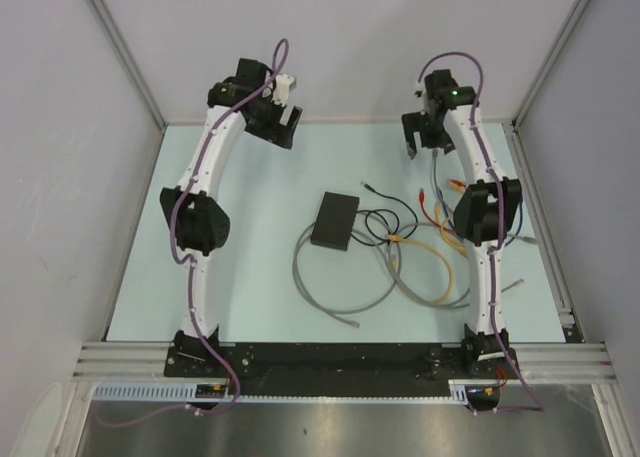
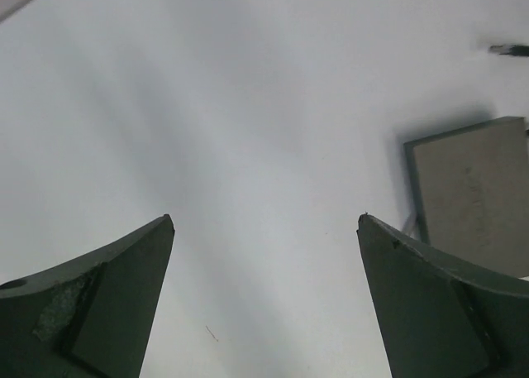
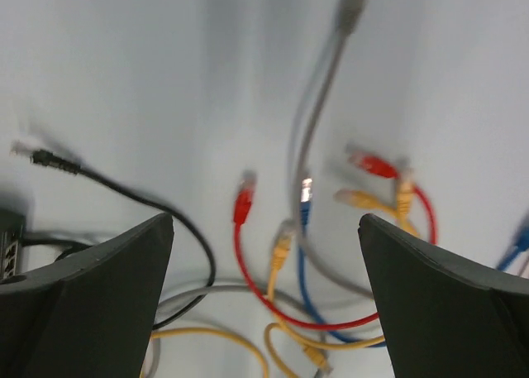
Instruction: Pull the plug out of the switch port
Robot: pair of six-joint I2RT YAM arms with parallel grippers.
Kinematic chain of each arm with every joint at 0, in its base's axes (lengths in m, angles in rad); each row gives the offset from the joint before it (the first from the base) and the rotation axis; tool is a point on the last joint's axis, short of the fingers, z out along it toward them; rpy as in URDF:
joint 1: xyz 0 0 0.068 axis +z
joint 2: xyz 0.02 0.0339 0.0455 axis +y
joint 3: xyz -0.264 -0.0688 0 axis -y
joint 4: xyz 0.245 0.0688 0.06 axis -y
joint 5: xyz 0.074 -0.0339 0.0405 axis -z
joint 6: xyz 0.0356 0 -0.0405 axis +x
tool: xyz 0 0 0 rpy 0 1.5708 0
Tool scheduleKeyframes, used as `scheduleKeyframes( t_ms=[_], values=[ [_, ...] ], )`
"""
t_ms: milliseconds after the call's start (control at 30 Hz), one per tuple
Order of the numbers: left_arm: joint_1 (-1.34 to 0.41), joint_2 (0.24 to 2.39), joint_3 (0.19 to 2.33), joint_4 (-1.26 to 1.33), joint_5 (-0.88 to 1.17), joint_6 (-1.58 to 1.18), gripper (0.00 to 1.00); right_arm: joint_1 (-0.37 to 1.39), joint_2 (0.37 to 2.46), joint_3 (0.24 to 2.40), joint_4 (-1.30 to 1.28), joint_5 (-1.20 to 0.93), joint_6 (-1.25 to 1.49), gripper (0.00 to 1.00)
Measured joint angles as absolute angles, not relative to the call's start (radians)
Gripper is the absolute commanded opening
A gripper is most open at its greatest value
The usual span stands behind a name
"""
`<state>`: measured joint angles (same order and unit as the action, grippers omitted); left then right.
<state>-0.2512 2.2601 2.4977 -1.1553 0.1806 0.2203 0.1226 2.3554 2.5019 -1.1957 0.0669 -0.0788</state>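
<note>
Two arms: we see both arched toward the desk's (image 1: 250,277) far edge, well apart.
Left hand (image 1: 283,132): fingers spread wide, gripping nothing.
Right hand (image 1: 420,145): likewise wide, above loose cables (image 1: 430,247).
Switch (image 1: 333,220): mid-desk between the arms; the cables crowd its right edge.

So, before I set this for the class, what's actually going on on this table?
Nothing is being handled yet. The left tool and the right tool hang open and empty above the far part of the table. The switch lies flat mid-table, and cables run from its right-hand edge into a loose tangle of grey, yellow, black, red and blue. The unplugging looks not yet begun.
</note>
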Motion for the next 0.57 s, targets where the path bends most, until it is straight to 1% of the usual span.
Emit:
scheduleKeyframes(
  t_ms=[67,167,200,300,400,467,533,567],
  values=[
    [-0.251,2.255,2.444,-1.120,0.145,0.218,1.00,0.159,2.388,2.495,-1.222,0.068,-0.069,1.00],
    [-0.251,2.194,2.239,-1.014,0.125,0.162,0.99,0.205,2.438,2.514,-1.238,0.067,-0.054,1.00],
    [-0.252,2.188,2.212,-1.011,0.114,0.152,1.00,0.218,2.447,2.526,-1.239,0.069,-0.053,1.00],
    [-0.266,2.180,2.199,-0.969,0.070,0.130,1.00,0.247,2.465,2.616,-1.246,0.094,-0.052,1.00],
    [-0.287,2.115,2.163,-0.899,0.038,0.108,1.00,0.260,2.463,2.756,-1.233,0.099,-0.054,1.00],
    [-0.295,2.072,2.160,-0.867,0.020,0.099,1.00,0.257,2.442,2.800,-1.201,0.100,-0.054,1.00],
    [-0.297,2.038,2.164,-0.837,0.009,0.093,1.00,0.244,2.386,2.758,-1.139,0.088,-0.054,1.00],
    [-0.297,2.026,2.170,-0.824,0.005,0.089,1.00,0.230,2.322,2.663,-1.082,0.077,-0.053,1.00]
  ],
)
